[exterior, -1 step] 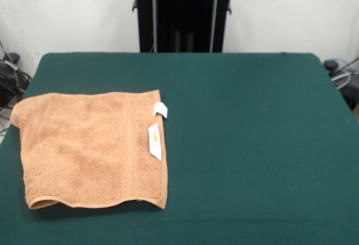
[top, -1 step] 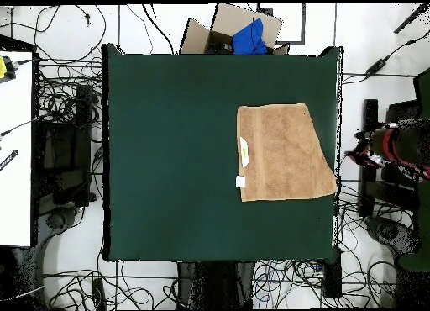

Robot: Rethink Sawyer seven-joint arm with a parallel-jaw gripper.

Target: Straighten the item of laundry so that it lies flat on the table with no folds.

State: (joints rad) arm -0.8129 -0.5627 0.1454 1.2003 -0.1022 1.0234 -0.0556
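Green table (exterior, -1 step: 252,144) carries the towel (exterior, -1 step: 92,147) flat near its edge; gripper state unreadable; careless tugging could drag it off.

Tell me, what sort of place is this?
Probably a robotics lab. A green felt table holds one orange towel, the floor around it is strewn with cables, and a red and black robot arm waits alongside.

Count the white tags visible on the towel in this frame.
2. Both sit on one edge of the towel: a smaller tag near a corner and a longer tag further along that edge. Others could be hidden underneath.
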